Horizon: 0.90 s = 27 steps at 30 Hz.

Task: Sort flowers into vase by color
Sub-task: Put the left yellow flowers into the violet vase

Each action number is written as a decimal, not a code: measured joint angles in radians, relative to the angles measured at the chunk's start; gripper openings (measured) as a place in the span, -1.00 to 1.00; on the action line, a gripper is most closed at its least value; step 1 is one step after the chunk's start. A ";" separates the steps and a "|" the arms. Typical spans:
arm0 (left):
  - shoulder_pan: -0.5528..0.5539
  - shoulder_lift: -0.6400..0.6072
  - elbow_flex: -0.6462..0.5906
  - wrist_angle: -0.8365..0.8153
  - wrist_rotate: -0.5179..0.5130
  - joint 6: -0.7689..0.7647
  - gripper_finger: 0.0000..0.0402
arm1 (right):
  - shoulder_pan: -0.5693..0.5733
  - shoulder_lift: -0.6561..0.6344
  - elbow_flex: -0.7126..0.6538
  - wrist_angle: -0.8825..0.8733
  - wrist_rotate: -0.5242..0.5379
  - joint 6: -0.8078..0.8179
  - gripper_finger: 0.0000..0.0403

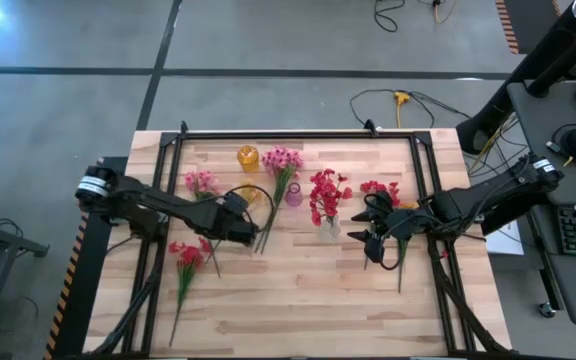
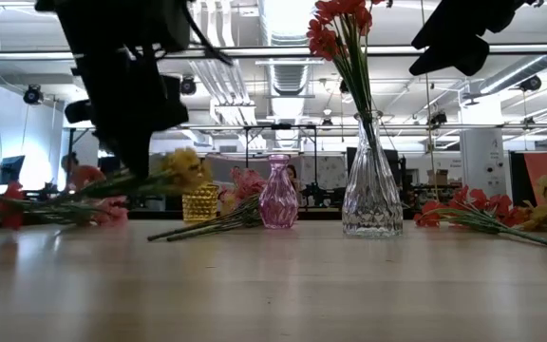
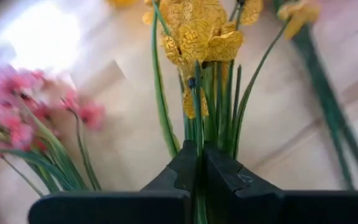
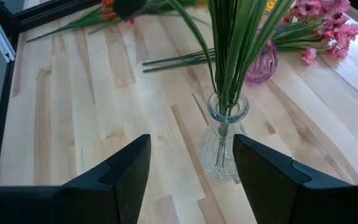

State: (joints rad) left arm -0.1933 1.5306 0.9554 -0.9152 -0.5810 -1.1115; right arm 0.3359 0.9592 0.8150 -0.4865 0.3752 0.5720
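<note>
The left arm reaches in from the table's (image 1: 298,300) left edge, its gripper (image 3: 201,163) low over the left-centre and clamped on the green stems of a yellow spray (image 3: 197,37). The stems run out past the fingertips, the crinkled yellow blossoms at the far end. The right arm reaches in from the right, its gripper (image 4: 191,162) spread apart and empty, just right of the clear vase (image 4: 224,140). That vase stands upright at centre holding red flowers (image 1: 326,195) on long vertical stems. A pink vase (image 2: 278,193) stands just left of it, with a pink spray (image 1: 281,160) lying beside it.
</note>
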 joint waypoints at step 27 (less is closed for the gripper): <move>-0.081 -0.349 -0.012 0.692 -0.459 0.875 -1.00 | 0.000 0.000 -0.011 -0.007 0.018 -0.015 0.10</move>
State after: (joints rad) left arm -0.2741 1.1815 0.9430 -0.2232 -1.0395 -0.2361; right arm 0.3359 0.9592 0.8042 -0.4934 0.3935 0.5571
